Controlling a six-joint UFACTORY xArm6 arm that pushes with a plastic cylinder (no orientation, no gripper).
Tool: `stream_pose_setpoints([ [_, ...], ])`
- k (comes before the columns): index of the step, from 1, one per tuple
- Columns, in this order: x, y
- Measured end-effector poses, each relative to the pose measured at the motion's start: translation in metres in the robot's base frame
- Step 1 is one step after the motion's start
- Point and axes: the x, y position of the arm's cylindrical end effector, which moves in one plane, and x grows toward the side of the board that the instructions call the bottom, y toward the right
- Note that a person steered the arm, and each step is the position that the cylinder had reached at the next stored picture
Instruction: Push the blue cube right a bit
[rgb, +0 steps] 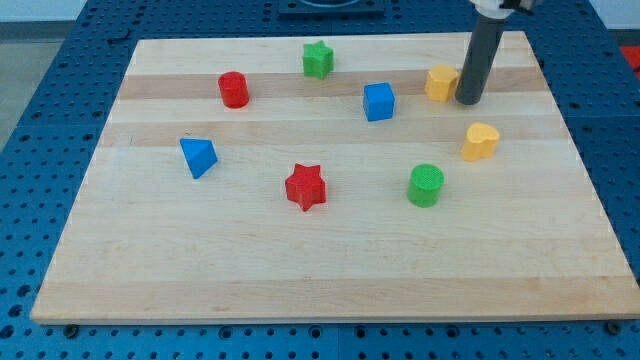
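Observation:
The blue cube (379, 101) sits on the wooden board (330, 270), right of centre and toward the view's top. My tip (468, 101) rests on the board well to the cube's right, about level with it. The tip stands just right of a yellow block (441, 83), close to it or touching it. The dark rod rises from the tip to the view's top edge.
A green star (318, 59) lies at the top centre, a red cylinder (234, 90) at the upper left, a blue triangular block (198, 157) at the left. A red star (306, 186) and a green cylinder (426, 185) lie near the middle. A yellow heart-like block (480, 141) lies below my tip.

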Motion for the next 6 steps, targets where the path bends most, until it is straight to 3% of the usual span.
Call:
stream_pose_setpoints([
  [2, 0.001, -0.084],
  [4, 0.039, -0.105],
  [6, 0.070, -0.182],
])
